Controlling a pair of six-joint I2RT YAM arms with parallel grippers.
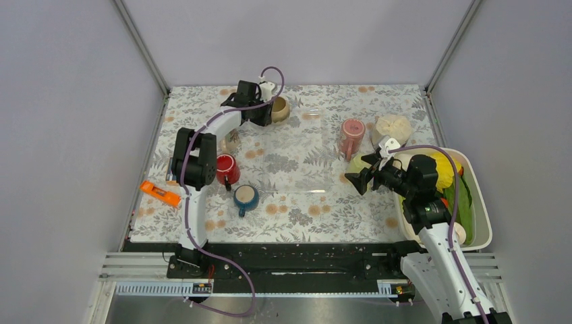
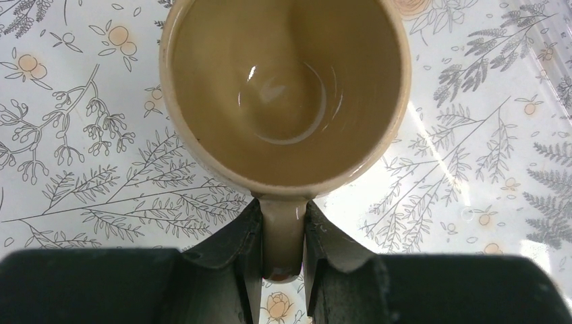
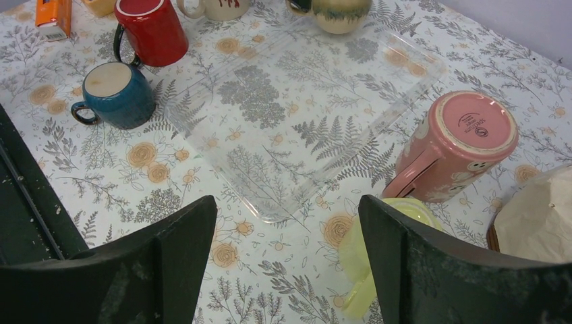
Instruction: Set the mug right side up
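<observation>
A beige mug (image 2: pixel 283 88) shows its open mouth to the left wrist camera, with the table behind it. My left gripper (image 2: pixel 282 206) is shut on its handle (image 2: pixel 282 233), one finger on each side. From above, this mug (image 1: pixel 280 109) is at the back of the table, just right of the left gripper (image 1: pixel 264 112). A pink mug (image 3: pixel 465 145) stands upside down, base up, at the right (image 1: pixel 352 136). My right gripper (image 3: pixel 289 202) hangs open and empty over the mat, short of the pink mug; the top view shows the right gripper (image 1: pixel 357 181) there too.
A clear plastic tray (image 1: pixel 297 152) lies mid-table. A red mug (image 1: pixel 226 169) and a blue mug (image 1: pixel 245 197) stand at the left, near an orange tool (image 1: pixel 160 193). A yellow cup (image 3: pixel 367 250) lies by my right finger. A white bin (image 1: pixel 480 202) holds vegetables at the right.
</observation>
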